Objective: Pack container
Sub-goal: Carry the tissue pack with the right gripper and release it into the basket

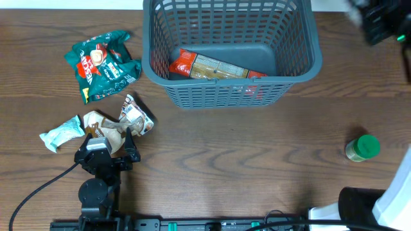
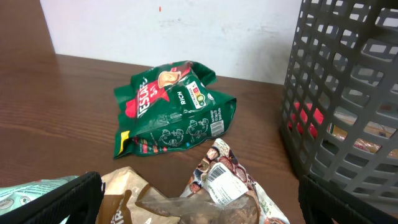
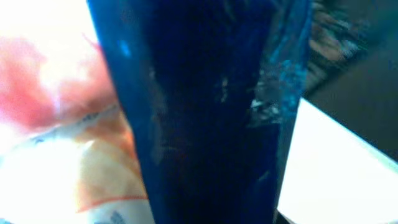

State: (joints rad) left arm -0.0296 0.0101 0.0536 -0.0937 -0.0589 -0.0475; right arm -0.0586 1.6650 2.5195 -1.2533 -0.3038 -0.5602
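We have the left gripper [image 1: 108,146] low over the crumpled brown wrapper [image 1: 119,120] at the near left, its jaws spread wide and empty, one finger on either side of the wrapper. The step, as we judge it, is to put the packet in the right gripper into the basket [image 1: 231,96], which stands at the far centre with one long packet [image 1: 215,67] lying on its floor. We should settle over the wrapper's bulkiest fold, not a loose tail, and close firmly, since thin foil may slip. The pale packet [image 1: 61,135] lies just left of the wrapper. The right gripper [image 1: 383,24] is a dark blur at the far right. Its camera shows only something blue, which is the packet it holds.
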